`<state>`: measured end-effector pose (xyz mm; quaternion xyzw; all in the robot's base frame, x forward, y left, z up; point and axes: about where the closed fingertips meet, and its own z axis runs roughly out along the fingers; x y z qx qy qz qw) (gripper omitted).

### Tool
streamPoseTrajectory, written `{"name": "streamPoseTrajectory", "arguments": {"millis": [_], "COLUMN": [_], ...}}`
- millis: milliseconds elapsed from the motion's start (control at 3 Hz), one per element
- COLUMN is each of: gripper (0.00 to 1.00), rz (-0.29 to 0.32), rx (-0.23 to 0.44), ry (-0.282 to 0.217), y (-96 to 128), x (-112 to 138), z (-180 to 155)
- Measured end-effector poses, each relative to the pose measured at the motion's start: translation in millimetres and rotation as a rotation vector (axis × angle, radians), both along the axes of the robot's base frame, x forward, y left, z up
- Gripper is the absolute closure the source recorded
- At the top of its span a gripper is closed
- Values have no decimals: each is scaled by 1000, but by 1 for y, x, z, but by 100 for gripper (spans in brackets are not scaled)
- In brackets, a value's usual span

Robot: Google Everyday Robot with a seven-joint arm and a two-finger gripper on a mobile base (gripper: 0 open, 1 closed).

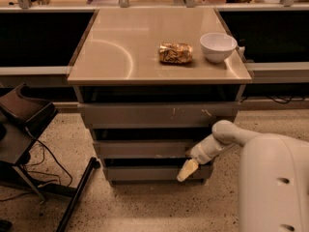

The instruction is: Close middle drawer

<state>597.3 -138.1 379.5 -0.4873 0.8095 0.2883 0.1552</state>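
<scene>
The middle drawer is a plain grey front in the cabinet under the table, with a dark gap above it; it stands a little out from the cabinet. My gripper has pale yellow tips and hangs low at the drawer's right end, in front of the bottom drawer. Its white wrist lies against the right end of the middle drawer front. The top drawer front carries pale scratch marks.
On the beige table top lie a crumpled snack bag and a white bowl. A dark chair with cables stands at the left on the speckled floor. My white arm body fills the lower right.
</scene>
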Motion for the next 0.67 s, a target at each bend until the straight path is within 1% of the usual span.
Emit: {"name": "streamPoseTrajectory", "arguments": {"millis": [333, 667], "gripper": [0, 0], "rz": [-35, -35], "rx": [31, 31], "ry": [-62, -62], "y": [-9, -9], "x": [12, 12], "z": [18, 18]}}
